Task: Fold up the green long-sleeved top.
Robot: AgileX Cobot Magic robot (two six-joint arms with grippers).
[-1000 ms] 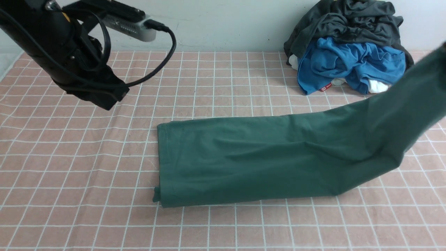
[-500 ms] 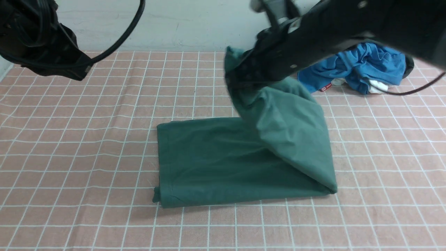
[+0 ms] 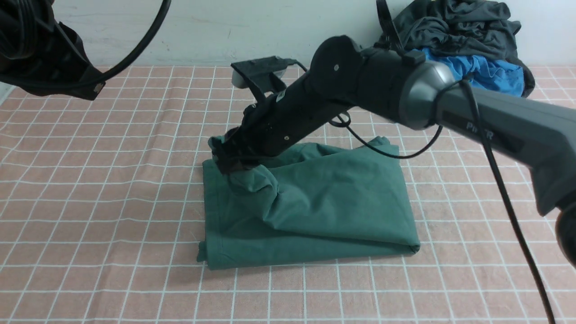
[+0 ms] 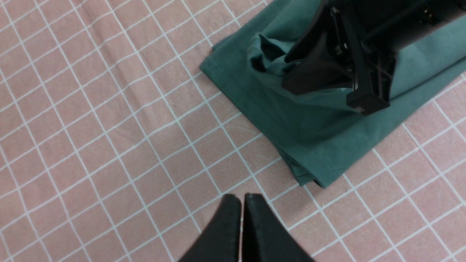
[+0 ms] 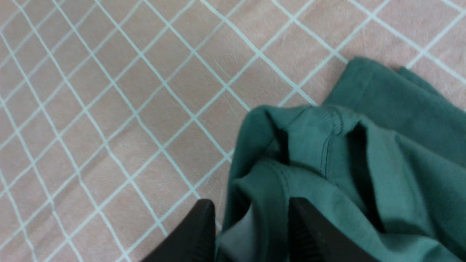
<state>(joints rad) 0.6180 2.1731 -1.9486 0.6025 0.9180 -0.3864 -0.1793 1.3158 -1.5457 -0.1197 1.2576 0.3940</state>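
Observation:
The green long-sleeved top (image 3: pixel 324 202) lies mid-table, its right half doubled over onto its left half, with a bunched ridge near the far left corner. My right gripper (image 3: pixel 227 159) hovers low over that bunched end, reaching in from the right. In the right wrist view its jaws (image 5: pixel 251 218) stand apart with a loose fold of the top (image 5: pixel 364 153) between them. The left wrist view shows the same gripper (image 4: pixel 329 95) over the top (image 4: pixel 313 134). My left gripper (image 4: pixel 242 198) is shut and empty, raised over the bare cloth to the left of the top.
A pink checked tablecloth (image 3: pixel 112 216) covers the table. At the back right a dark grey garment (image 3: pixel 454 27) is heaped over a bright blue one (image 3: pixel 486 72) against the wall. My left arm (image 3: pixel 45 58) hangs at the upper left.
My right arm swept leftward, carrying the top's right end over onto its left half, and its jaws have parted. My left arm drew back up and to the left.

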